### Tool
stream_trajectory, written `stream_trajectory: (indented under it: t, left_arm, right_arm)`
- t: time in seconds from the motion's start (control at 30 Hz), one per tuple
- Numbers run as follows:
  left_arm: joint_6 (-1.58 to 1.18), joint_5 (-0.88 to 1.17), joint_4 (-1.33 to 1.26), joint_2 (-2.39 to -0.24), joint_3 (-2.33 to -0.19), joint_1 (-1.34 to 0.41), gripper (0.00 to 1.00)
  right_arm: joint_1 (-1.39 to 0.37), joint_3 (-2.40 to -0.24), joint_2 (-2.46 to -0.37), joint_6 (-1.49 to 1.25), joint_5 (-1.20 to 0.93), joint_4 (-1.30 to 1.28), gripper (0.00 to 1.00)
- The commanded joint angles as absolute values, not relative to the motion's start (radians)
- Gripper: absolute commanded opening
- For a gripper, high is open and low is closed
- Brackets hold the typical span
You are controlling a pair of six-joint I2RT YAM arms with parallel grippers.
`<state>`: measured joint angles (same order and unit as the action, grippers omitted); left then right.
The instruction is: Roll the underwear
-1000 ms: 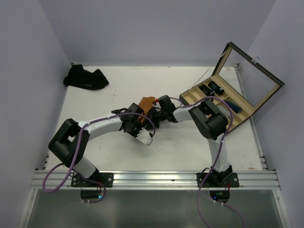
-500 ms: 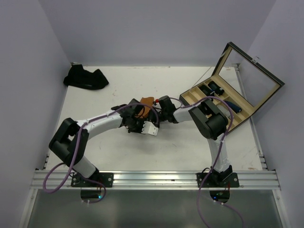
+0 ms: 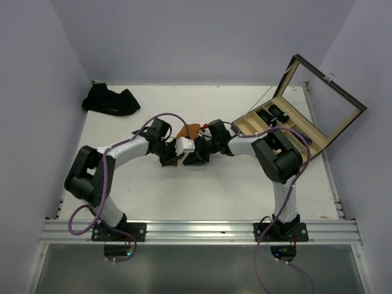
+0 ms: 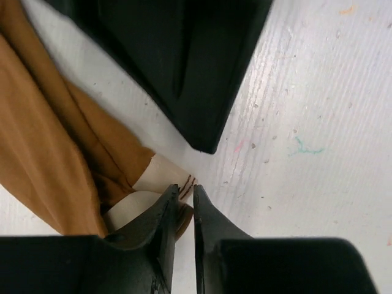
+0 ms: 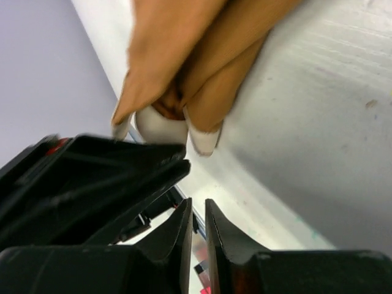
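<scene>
Underwear point(image 3: 188, 130), rust-orange, lies bunched at centre frame on the table point(image 3: 214, 190) in the top view. Light and limp, it looks apt to sag and unroll.

Left wrist view: the firmer cream waistband point(image 4: 160, 176) seems the best hold. The left claw point(image 4: 185, 195), jaws all but together, has its tips at that band, lower centre; whether cloth is nipped cannot be told.

Right wrist view: the right claw point(image 5: 197, 208), jaws nearly together and empty, sits below the cloth, apart.
</scene>
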<state>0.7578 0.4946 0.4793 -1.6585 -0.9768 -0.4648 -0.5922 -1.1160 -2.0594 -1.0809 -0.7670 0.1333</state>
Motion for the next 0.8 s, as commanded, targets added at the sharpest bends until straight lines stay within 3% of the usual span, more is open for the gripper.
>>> stream_trajectory:
  t: [0.0,0.07,0.17,0.4,0.67,0.77]
  left_arm:
    - [0.646,0.647,0.426,-1.597,-1.012,-0.416,0.20]
    - [0.624,0.679,0.431,-1.568,-1.022,-0.391,0.32]
    - [0.614,0.689,0.439,-1.510,-1.028,-0.383,0.39]
    - [0.637,0.637,0.454,-1.441,-1.009,-0.383,0.41]
    - [0.716,0.445,0.409,-1.451,-0.968,-0.514,0.61]
    - [0.736,0.425,0.442,-1.489,-0.982,-0.552,0.75]
  right_arm:
    - [-0.557,-1.150,-1.947,-0.978,-0.740,0.058,0.19]
    - [-0.539,-1.192,-1.925,-0.915,-0.701,-0.038,0.22]
    - [-0.508,-1.259,-1.911,-0.780,-0.582,-0.168,0.26]
    - [-0.482,-1.402,-1.992,-0.644,-0.396,-0.297,0.30]
    - [-0.479,-1.505,-2.094,-0.620,-0.321,-0.331,0.35]
    - [-0.479,-1.545,-2.117,-0.609,-0.292,-0.363,0.36]
